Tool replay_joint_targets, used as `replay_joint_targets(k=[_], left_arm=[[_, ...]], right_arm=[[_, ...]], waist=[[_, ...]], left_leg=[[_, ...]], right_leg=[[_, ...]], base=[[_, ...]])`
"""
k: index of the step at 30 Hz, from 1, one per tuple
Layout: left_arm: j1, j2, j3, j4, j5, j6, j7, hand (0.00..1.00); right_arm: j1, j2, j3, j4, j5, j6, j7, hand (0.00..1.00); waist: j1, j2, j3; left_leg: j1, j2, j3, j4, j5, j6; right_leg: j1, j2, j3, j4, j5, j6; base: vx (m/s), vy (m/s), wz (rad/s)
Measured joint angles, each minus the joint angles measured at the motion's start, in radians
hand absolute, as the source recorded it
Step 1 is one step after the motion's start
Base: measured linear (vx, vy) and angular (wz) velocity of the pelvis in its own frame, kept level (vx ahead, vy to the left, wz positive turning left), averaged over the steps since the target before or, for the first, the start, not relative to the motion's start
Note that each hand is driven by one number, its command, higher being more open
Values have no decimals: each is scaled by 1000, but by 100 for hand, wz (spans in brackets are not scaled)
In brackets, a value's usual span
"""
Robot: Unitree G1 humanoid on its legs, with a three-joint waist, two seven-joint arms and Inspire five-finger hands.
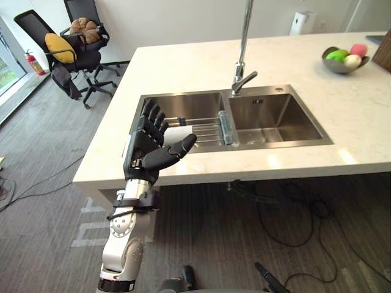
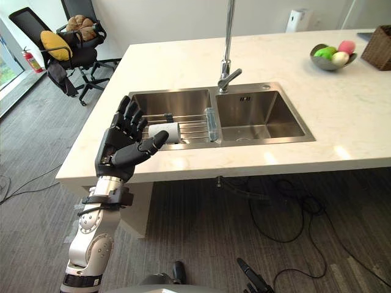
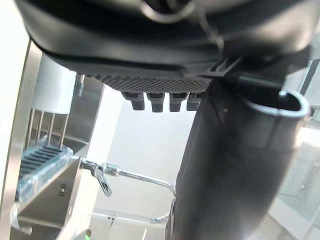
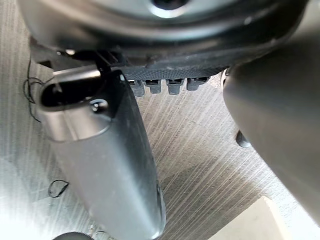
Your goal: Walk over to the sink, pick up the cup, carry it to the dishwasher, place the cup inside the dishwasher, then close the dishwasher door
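A white cup [image 2: 166, 132] lies on its side on the wire rack in the left basin of the steel double sink [image 1: 269, 144]. It also shows in the left wrist view as a white cup [image 3: 54, 86] past the fingers. My left hand [image 1: 151, 146] is raised over the counter's front edge, just short of the cup, with fingers spread and thumb out, holding nothing. My right hand [image 4: 125, 165] hangs low above the grey floor, thumb extended and fingers straight.
A tall faucet [image 1: 243, 58] rises behind the sink. A grey bowl of fruit [image 1: 344, 58] sits at the counter's far right, beside a wicker basket [image 2: 377, 47]. Two black office chairs [image 1: 73, 52] stand at the far left. A blue-green drainer [image 2: 211, 124] rests between the basins.
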Motion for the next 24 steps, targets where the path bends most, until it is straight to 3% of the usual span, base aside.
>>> replay_joint_targets(k=[3, 6, 8, 9, 10, 11, 12, 14, 15, 17, 19, 20, 21, 22, 23, 24], left_arm=[[13, 15, -2, -1, -48, 0, -6, 100], [30, -19, -36, -36, -40, 3, -17, 100], [36, -27, -51, -81, 18, 3, -38, 100], [38, -24, -52, -113, 43, 3, -42, 100], [38, -24, -53, -127, 56, 3, -42, 100], [38, -26, -59, -138, 71, -1, -45, 100], [38, -27, -60, -138, 74, -4, -44, 100], [37, -17, -59, -128, 75, -18, -34, 100], [34, 2, -60, -110, 78, -30, -24, 100], [6, 39, -82, -62, 100, -31, -10, 100], [-18, 79, -101, -12, 102, -24, -9, 100], [-12, 79, -111, 11, 103, -21, -10, 100], [0, 58, -122, 17, 103, -12, -4, 100], [15, 28, -150, 17, 114, -10, -9, 100], [13, 15, -167, 15, 131, -10, -18, 100], [9, 12, -169, 14, 141, -9, -26, 100]], right_arm=[[5, -21, 71, -5, -1, 17, -7, 100], [-7, -40, 130, -22, -5, 31, -36, 100], [-11, -40, 128, -40, 11, 30, -61, 100], [-13, -39, 126, -56, 38, 28, -71, 100], [-14, -39, 124, -64, 47, 29, -75, 100], [-13, -41, 116, -70, 64, 28, -84, 100], [-17, -44, 118, -75, 65, 28, -91, 100], [-22, -46, 119, -85, 67, 29, -92, 100], [-36, -43, 120, -87, 75, 30, -90, 100], [-41, -29, 126, -94, 76, 37, -90, 100], [-31, 0, 130, -103, 77, 41, -98, 100], [-32, 5, 132, -94, 76, 46, -118, 100], [-31, -11, 131, -86, 81, 56, -120, 100], [-23, -37, 132, -78, 85, 73, -118, 100], [-22, -48, 131, -61, 84, 82, -118, 100], [-22, -48, 131, -58, 83, 87, -118, 100]], waist=[[2, -1, -13], [5, -1, -25], [2, -20, -22], [-1, -46, -12], [-4, -55, -6], [-13, -47, -4], [-13, -46, -5], [-9, -39, -6], [-8, -24, -7], [-17, -15, -5], [-35, -48, -14], [-28, -58, -16], [-26, -31, -20], [-19, 8, -38], [-6, 32, -48], [-6, 37, -51]], left_leg=[[10, 4, -2, -2, -30, -12], [10, 19, -17, -8, -57, -11], [39, -3, -52, -5, -78, -1], [69, -34, -71, 3, -95, 8], [87, -45, -86, 9, -102, 16], [118, -50, -126, 27, -128, 26], [133, -43, -144, 33, -142, 23], [142, -23, -169, 33, -155, 10], [137, 17, -197, 42, -164, -13], [114, 58, -244, 85, -179, -53], [111, 47, -299, 96, -194, -82], [133, 44, -304, 86, -208, -106], [132, 66, -299, 89, -210, -115], [121, 108, -280, 86, -221, -134], [121, 141, -274, 69, -217, -139], [123, 154, -273, 59, -212, -147]], right_leg=[[-15, -4, -35, 47, 3, 4], [-97, -18, -116, 240, -8, 21], [-202, -103, -161, 548, -19, 49], [-253, -169, -153, 722, 20, 88], [-273, -194, -139, 796, 58, 91], [-312, -225, -117, 923, 58, 57], [-339, -231, -115, 952, 3, 18], [-394, -223, -124, 897, -59, -13], [-436, -174, -107, 703, -68, -24], [-445, -87, -16, 440, -44, 2], [-430, -77, 20, 258, 125, 11], [-410, -81, -2, 223, 173, 7], [-396, -55, -11, 207, 180, 3], [-371, -12, -34, 137, 191, -16], [-350, 28, -43, 74, 209, -34], [-341, 44, -49, 53, 214, -42]], base=[[125, -44, -3], [88, 7, 14], [164, 61, 44], [218, 59, 54], [248, 40, 76], [259, 1, 73], [246, -18, 69], [171, -54, 45], [180, -109, 48], [239, -257, 79], [244, -360, 85], [180, -306, 25], [267, -384, 18], [218, -209, 2], [232, -203, 3], [215, -205, -1]])
